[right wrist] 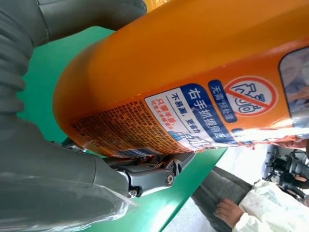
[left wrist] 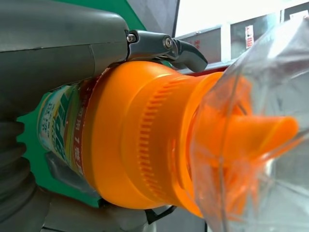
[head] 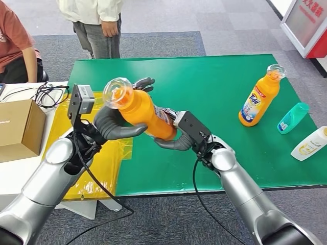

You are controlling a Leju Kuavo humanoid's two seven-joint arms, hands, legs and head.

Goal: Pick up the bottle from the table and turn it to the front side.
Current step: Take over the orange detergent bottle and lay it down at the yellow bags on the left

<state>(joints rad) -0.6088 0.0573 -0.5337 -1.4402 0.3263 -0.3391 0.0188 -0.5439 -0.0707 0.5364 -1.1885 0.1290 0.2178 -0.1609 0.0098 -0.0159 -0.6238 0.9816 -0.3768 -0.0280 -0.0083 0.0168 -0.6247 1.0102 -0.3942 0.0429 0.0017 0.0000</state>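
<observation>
An orange detergent bottle (head: 142, 112) with a clear cap (head: 117, 92) is held in the air over the green table (head: 216, 92), lying on its side with the cap to my left. My left hand (head: 115, 122) grips its upper body just behind the cap. My right hand (head: 175, 135) grips its base end. In the left wrist view the orange bottle (left wrist: 146, 140) and its clear cap (left wrist: 255, 135) sit between the thumb and fingers (left wrist: 175, 48). In the right wrist view the bottle's back label (right wrist: 189, 116) faces the camera, with the fingers (right wrist: 153, 176) under it.
A second orange Tide bottle (head: 259, 98), a teal bottle (head: 293, 117) and a white bottle (head: 310, 144) lie on the table's right side. A yellow sheet (head: 104, 153) and a cardboard box (head: 19, 127) lie to the left. Two people (head: 98, 23) are beyond the far edge.
</observation>
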